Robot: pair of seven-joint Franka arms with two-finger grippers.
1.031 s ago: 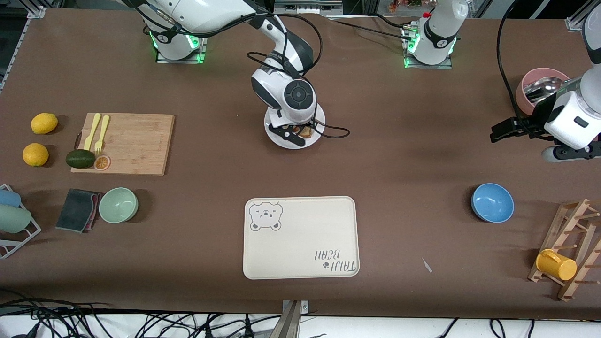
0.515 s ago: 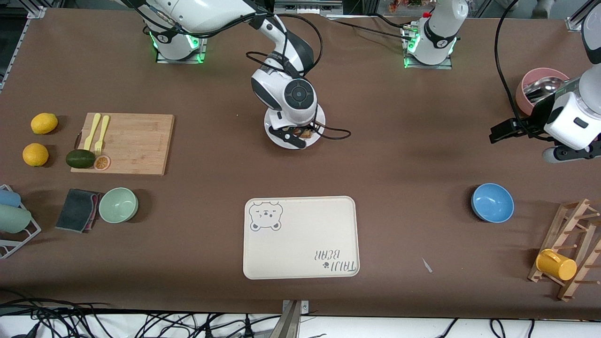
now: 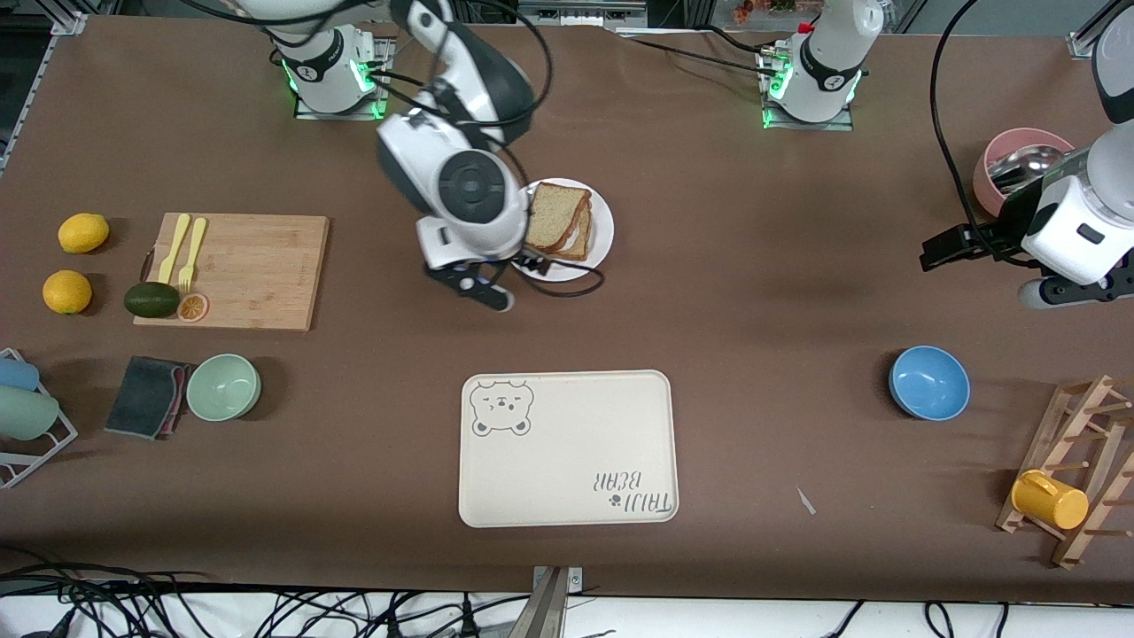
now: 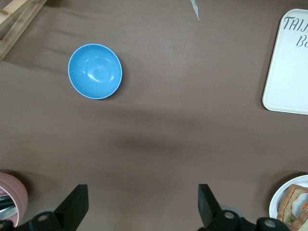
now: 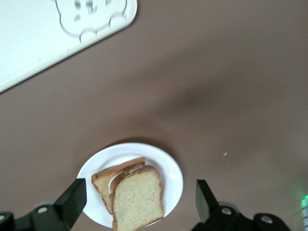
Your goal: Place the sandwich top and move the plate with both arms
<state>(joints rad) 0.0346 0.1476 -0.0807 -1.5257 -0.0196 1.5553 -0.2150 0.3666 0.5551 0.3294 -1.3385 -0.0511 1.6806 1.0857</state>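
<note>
The bread slice (image 3: 554, 215) is laid on the sandwich on the plate (image 3: 603, 232). The right gripper (image 5: 139, 204) is released above it. The left gripper (image 4: 142, 204), spread wide, is kept over bare table near the blue bowl (image 3: 928, 382).

Even, bright overhead light – soft shadows on the table (image 3: 762, 292). The right arm (image 3: 461, 177) is motion-blurred; the right wrist view is slightly soft.

We count two lemons (image 3: 83, 233), three bowls (image 3: 223, 386), two bread slices (image 3: 556, 218), one plate (image 3: 603, 232), one tray (image 3: 567, 448).
</note>
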